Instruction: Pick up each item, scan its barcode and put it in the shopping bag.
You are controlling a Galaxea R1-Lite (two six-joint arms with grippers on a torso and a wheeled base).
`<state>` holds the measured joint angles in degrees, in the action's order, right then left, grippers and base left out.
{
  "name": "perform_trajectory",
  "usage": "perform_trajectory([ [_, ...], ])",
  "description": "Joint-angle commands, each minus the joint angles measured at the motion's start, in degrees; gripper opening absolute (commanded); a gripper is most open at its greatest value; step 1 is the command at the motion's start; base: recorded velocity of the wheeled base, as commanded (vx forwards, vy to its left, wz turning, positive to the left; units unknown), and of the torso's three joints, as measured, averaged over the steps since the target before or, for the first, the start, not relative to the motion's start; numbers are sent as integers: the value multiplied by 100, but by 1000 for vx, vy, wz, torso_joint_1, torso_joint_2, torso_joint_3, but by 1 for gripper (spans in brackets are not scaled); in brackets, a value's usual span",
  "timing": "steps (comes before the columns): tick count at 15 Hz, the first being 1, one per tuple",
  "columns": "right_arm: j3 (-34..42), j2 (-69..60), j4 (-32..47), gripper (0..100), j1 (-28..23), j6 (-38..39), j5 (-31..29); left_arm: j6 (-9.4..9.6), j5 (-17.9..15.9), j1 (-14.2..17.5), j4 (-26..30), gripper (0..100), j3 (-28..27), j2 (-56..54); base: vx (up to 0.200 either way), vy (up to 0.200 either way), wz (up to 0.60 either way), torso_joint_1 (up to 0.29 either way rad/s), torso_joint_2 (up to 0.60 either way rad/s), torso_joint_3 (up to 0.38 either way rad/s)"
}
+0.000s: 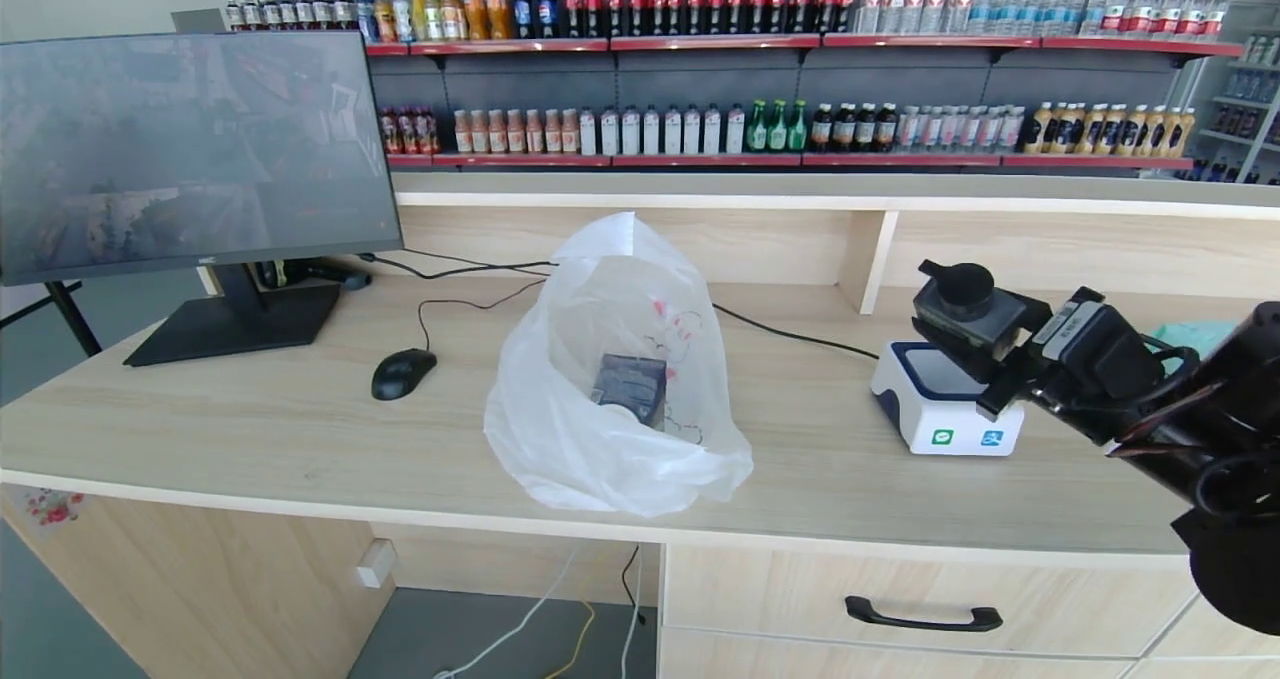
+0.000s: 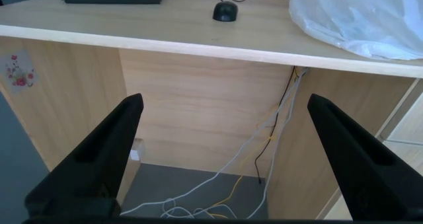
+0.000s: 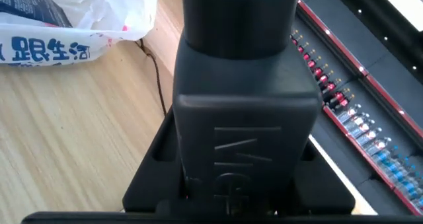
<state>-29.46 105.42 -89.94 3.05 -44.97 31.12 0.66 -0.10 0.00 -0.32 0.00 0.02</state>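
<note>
Head view showed a wooden counter [image 1: 250, 429] bearing the shopping bag [image 1: 560, 439], drink shelves [image 1: 800, 44] behind. Right gripper [image 1: 1000, 354] clasped a dark bottle [image 1: 965, 304]; left gripper [image 2: 225, 105] gaped.

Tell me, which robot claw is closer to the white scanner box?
Right. The right claw holds a dark bottle just above the scanner box. The left claw is open in front of the counter's front edge, far from it.

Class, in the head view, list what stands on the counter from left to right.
Monitor → mouse → bag → scanner. The black item held in the right pincer overlaps the scanner, so it is left out.
</note>
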Motion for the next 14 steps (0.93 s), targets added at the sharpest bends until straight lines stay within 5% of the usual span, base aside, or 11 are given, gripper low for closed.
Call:
perform_trajectory([
  [1,-745,681,-6,0,-357,-196,570,13,1,0,-12,100,0,-2,0,0,0,0,0,0],
  [6,-763,910,-6,0,-621,-530,1335,277,-25,0,-21,100,0,-2,0,0,0,0,0,0],
  [14,-683,910,-6,0,-938,-627,1713,338,-25,0,-30,100,0,-2,0,0,0,0,0,0],
])
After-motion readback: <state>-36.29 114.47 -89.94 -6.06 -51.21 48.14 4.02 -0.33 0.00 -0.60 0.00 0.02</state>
